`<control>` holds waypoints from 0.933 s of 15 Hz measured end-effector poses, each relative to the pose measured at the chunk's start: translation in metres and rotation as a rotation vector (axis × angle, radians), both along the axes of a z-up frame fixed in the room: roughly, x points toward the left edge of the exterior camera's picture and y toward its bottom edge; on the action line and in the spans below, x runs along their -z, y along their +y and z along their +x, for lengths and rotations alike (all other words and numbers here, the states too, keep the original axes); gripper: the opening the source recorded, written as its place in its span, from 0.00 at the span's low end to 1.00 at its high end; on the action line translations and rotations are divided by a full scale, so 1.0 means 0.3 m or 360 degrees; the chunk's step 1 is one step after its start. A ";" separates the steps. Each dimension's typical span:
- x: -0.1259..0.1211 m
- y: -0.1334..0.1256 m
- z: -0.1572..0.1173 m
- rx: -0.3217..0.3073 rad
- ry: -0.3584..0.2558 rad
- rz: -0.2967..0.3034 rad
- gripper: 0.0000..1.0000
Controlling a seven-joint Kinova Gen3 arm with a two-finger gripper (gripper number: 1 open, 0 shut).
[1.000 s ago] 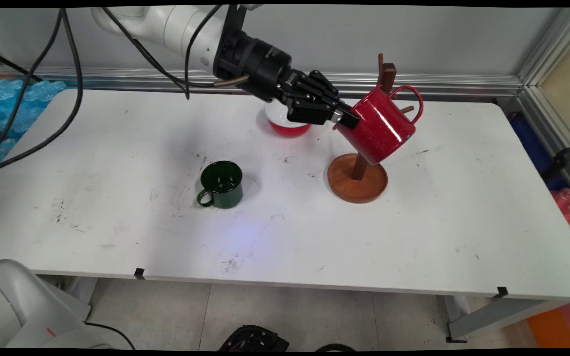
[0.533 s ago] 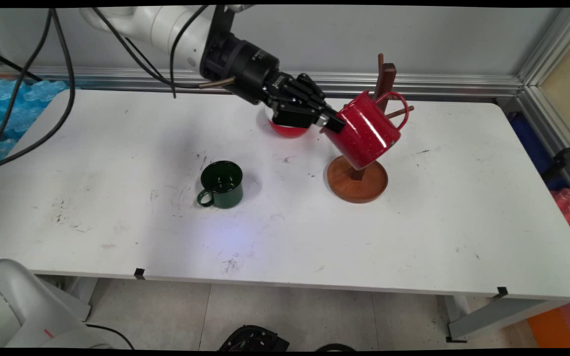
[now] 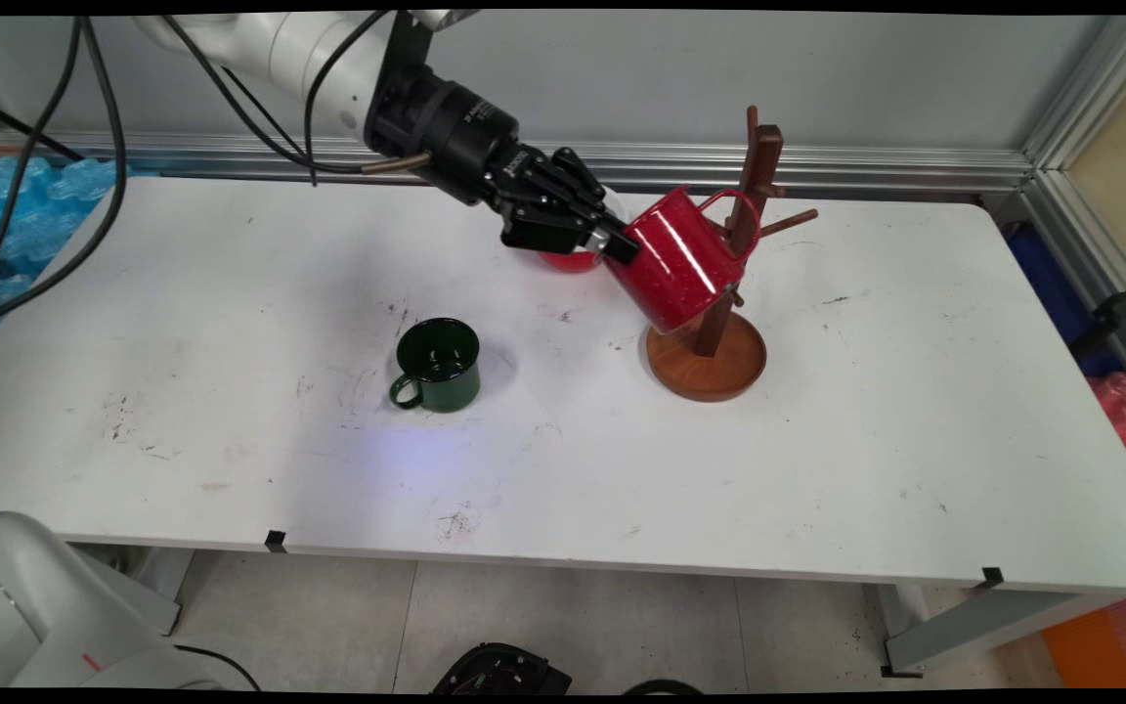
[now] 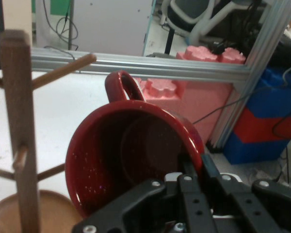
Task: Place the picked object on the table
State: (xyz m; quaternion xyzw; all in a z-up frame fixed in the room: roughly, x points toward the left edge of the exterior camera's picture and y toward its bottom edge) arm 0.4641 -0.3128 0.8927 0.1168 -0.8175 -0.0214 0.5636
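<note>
You have two mugs, one bowl, one rack.
Gripper [image 3: 622, 244] clenched on the red mug's [image 3: 675, 259] rim, centre frame, beside the rack [image 3: 719, 332]; green mug [image 3: 438, 364] lower left.

The gripper [image 3: 619, 246] pinches the rim of a tilted mug [image 3: 675, 260], held off the table [image 3: 231, 293] just at 9 o'clock of the mug tree's [image 3: 714, 323] post, above its base. A bowl [image 3: 568, 259] sits behind the gripper, at 10 o'clock from the tree. A second mug [image 3: 438, 364] stands well apart at 8 o'clock, handle toward 8 o'clock.
</note>
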 end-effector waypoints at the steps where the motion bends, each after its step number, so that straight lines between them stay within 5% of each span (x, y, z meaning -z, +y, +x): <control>1: 0.002 -0.002 0.013 -0.0003 -0.0014 -0.0004 0.00; 14: 0.031 -0.045 0.162 -0.0006 -0.0229 -0.0105 0.00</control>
